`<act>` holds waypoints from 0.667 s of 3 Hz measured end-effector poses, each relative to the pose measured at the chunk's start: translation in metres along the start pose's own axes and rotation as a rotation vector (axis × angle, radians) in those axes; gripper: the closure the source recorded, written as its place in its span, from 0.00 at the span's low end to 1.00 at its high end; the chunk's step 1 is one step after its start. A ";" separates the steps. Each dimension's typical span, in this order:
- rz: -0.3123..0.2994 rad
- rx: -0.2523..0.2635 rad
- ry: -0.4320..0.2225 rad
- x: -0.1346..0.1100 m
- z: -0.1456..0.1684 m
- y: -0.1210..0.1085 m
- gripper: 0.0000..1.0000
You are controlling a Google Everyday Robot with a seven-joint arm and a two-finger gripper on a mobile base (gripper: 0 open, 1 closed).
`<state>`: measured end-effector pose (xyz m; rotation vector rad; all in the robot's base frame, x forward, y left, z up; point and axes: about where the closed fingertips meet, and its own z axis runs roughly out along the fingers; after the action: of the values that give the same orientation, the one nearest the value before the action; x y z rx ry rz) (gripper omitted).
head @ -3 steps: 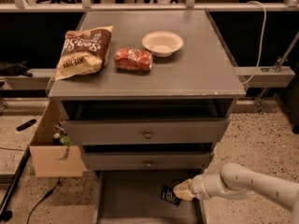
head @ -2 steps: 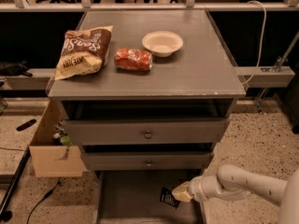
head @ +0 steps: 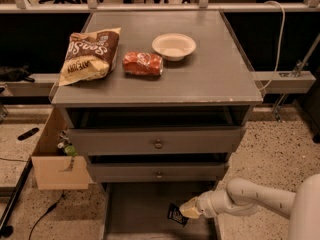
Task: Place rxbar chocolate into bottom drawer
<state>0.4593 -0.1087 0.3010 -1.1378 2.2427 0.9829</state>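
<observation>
The grey cabinet's bottom drawer (head: 135, 209) is pulled open at the bottom of the camera view, a shallow grey tray. My gripper (head: 186, 211) reaches in from the right on a white arm, low over the drawer's right side. It is shut on the rxbar chocolate (head: 176, 215), a small black bar with white lettering that sticks out to the left of the fingertips, just above the drawer floor.
On the cabinet top (head: 210, 79) lie a brown-and-cream chip bag (head: 90, 55), an orange-red can (head: 143, 64) and a white bowl (head: 173, 45). Two upper drawers with round knobs (head: 158, 144) stand slightly open. A cardboard box (head: 54, 159) stands at the left.
The gripper and the bar have shifted a little to the left and lower inside the bottom drawer. Nothing on the cabinet top has moved.
</observation>
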 end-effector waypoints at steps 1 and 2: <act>0.048 -0.037 -0.009 0.011 0.040 -0.013 1.00; 0.068 -0.049 -0.018 0.016 0.058 -0.020 1.00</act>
<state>0.4702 -0.0817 0.2451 -1.0756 2.2680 1.0757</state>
